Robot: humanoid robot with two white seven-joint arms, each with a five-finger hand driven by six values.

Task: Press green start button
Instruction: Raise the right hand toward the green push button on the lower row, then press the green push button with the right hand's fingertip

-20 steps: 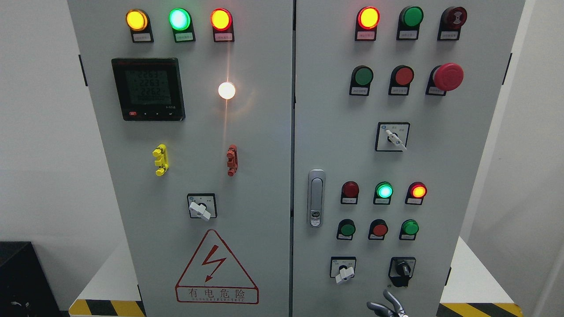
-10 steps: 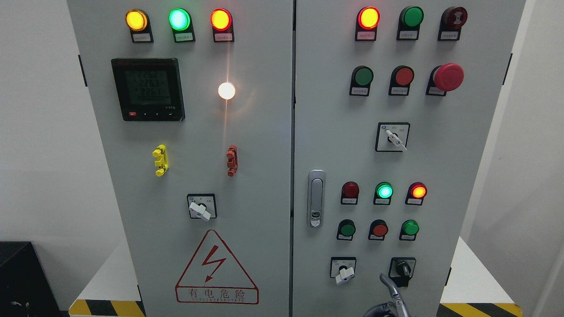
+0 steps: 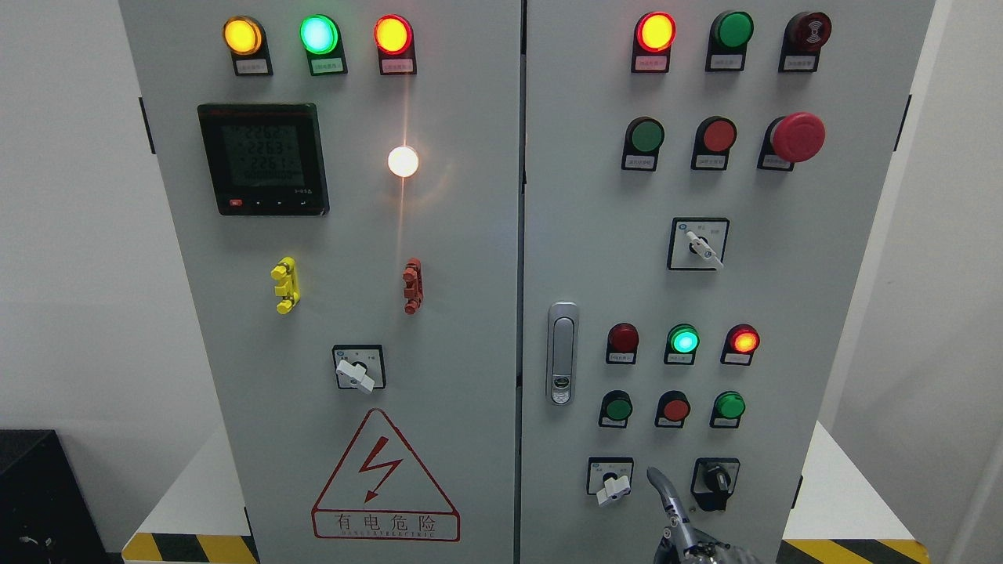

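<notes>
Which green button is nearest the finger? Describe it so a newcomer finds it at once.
On the right cabinet door, find the lowest row of three round buttons, just above the two rotary switches. The green button is leftmost there, right of the door handle. Its neighbour is red, and the other green one sits at the row's far right.

bright, even light | sharp focus | white lamp (image 3: pixel 403 160) flares, vertical glare streak | soft shadows under buttons

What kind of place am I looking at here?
Probably an industrial electrical room or training lab: a grey control cabinet with indicator lamps, a red emergency stop, and hazard-striped floor tape.
</notes>
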